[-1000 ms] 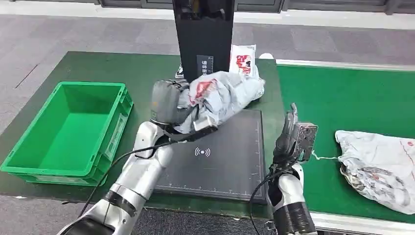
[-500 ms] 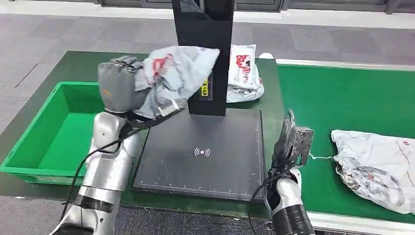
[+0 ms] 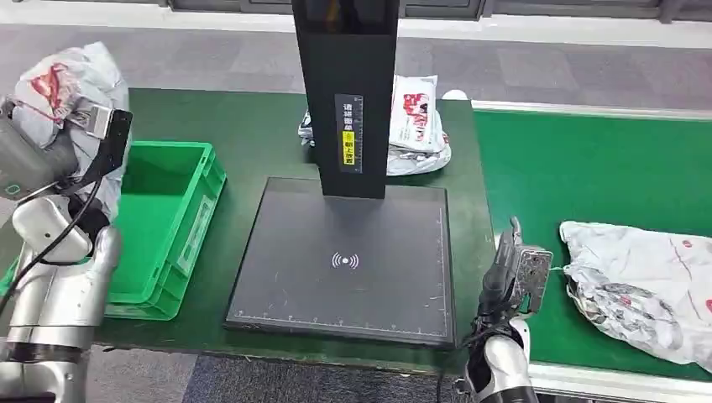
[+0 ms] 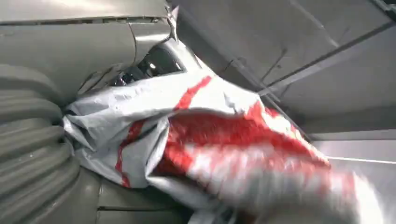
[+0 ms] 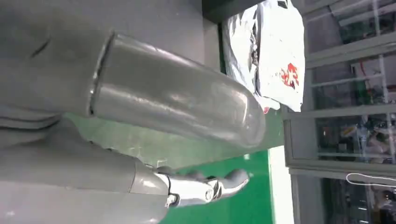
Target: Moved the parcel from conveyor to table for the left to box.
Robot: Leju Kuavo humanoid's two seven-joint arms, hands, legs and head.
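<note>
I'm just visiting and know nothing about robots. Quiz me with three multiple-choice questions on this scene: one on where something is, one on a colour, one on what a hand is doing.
1. Where is the parcel held by the left hand?
A. on the scanner pad
B. raised beside the crate
C. on the conveyor

2. What colour is the crate?
A. blue
B. green
C. black

3. The right hand is:
A. holding nothing
B. holding a parcel
C. pressing the pad

Answers:
1 B: the left hand grips the grey parcel up beside the crate.
2 B: its walls are green.
3 A: the right hand hovers empty by the conveyor.
</note>
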